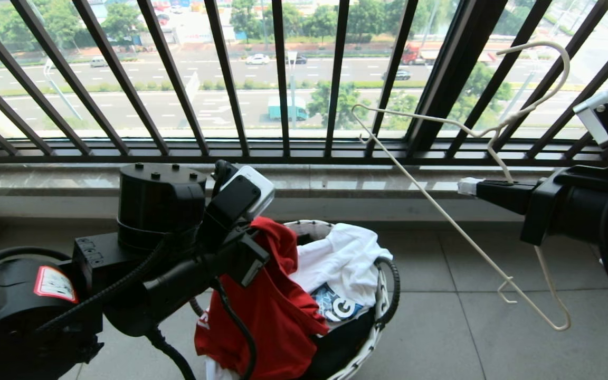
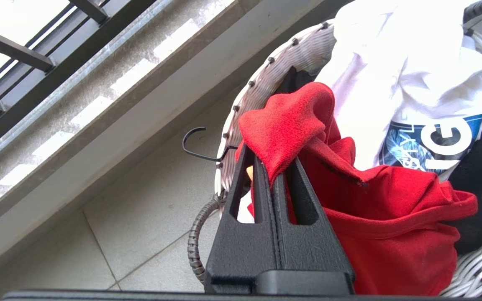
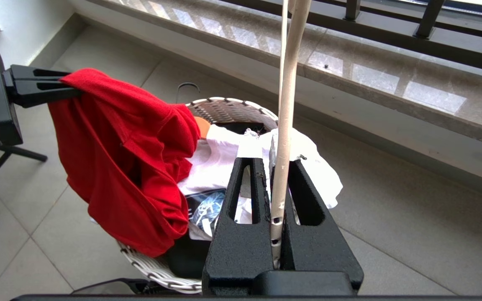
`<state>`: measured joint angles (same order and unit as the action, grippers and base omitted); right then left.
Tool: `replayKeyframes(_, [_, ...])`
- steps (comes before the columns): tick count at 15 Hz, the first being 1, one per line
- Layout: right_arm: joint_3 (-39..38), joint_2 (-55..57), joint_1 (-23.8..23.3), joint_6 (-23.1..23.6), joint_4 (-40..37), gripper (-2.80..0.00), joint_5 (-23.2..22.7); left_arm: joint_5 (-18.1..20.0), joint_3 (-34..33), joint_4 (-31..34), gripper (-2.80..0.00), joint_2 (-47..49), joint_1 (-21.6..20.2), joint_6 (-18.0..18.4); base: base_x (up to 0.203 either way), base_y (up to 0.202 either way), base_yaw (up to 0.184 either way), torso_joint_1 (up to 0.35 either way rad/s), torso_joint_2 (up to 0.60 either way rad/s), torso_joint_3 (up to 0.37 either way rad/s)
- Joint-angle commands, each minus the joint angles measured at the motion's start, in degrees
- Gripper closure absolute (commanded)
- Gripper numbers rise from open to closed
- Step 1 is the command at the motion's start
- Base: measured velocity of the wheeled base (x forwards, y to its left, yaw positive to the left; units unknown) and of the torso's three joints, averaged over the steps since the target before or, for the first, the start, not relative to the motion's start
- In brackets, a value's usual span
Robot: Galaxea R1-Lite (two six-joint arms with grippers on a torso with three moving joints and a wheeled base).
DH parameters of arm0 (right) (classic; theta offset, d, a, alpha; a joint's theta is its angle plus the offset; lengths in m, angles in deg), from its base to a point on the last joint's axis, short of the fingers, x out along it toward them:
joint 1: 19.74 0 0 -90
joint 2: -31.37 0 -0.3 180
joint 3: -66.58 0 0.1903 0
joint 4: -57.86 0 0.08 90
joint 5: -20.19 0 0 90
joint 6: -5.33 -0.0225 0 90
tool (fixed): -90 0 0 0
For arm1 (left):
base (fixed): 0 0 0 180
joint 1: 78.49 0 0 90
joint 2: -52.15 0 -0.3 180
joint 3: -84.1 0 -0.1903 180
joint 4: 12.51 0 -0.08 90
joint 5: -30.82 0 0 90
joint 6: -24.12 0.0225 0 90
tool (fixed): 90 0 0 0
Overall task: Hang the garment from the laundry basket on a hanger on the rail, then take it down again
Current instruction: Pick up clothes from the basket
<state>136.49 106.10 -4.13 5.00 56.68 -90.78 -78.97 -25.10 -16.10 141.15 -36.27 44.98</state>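
**Over the basket: thin pinch on the shirt, plenty that could snag**

Above the laundry basket (image 1: pixel 372 338) the left end effector (image 2: pixel 273 177) is clamped on just a small fold of the red T-shirt (image 1: pixel 272 316), and most of the fabric drapes down over the rim. If that pinch slips, the shirt drops back in. It could also drag the white garment (image 1: pixel 343 261) along. The right end effector (image 3: pixel 280 196) is clamped on the wire hanger (image 1: pixel 462 211), held off to the right by one shoulder, so it might swivel when loaded.
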Motion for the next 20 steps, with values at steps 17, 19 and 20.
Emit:
replayKeyframes(17, [0.92,2.36,-1.73,-0.02,0.14,0.00,-0.04,3.35,-8.13,16.28,0.00,-10.19,-5.56,-3.65,0.000,0.000,0.000,0.000,0.00,0.000])
replayKeyframes(19, [0.92,2.36,-1.90,-0.02,0.14,0.00,-0.04,3.00,-7.89,18.60,0.00,-7.86,-5.67,-3.16,0.000,0.000,0.000,0.000,0.00,0.000])
replayKeyframes(20, [1.01,2.27,-1.99,-0.02,0.14,0.00,-0.04,2.88,-7.50,18.68,0.00,-6.26,-6.29,-3.24,0.000,0.000,0.000,0.000,0.00,0.000])
